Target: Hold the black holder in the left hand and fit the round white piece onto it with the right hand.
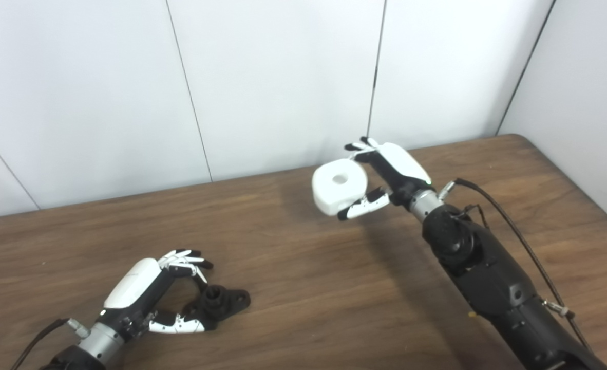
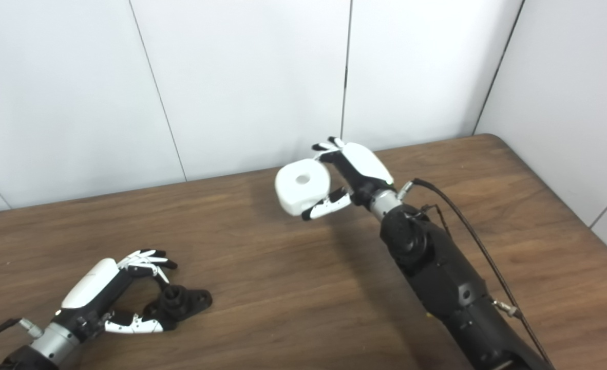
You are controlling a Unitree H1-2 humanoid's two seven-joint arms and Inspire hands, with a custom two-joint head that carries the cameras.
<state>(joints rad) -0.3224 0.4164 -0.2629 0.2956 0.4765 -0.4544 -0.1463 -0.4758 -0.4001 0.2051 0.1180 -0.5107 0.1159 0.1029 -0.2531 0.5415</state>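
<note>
Both hands (image 1: 152, 293) (image 1: 385, 174) loaded, well apart.

Both hands have glossy white back shells over black palms, with fingers patterned in white and black and tipped in black. The left hand (image 1: 152, 293) and right hand (image 1: 385, 174) each join a silver metal wrist collar. The right forearm (image 1: 493, 288) is bulky matte black with round joint covers and small screws. A black cable (image 1: 529, 252) runs along it.
</note>
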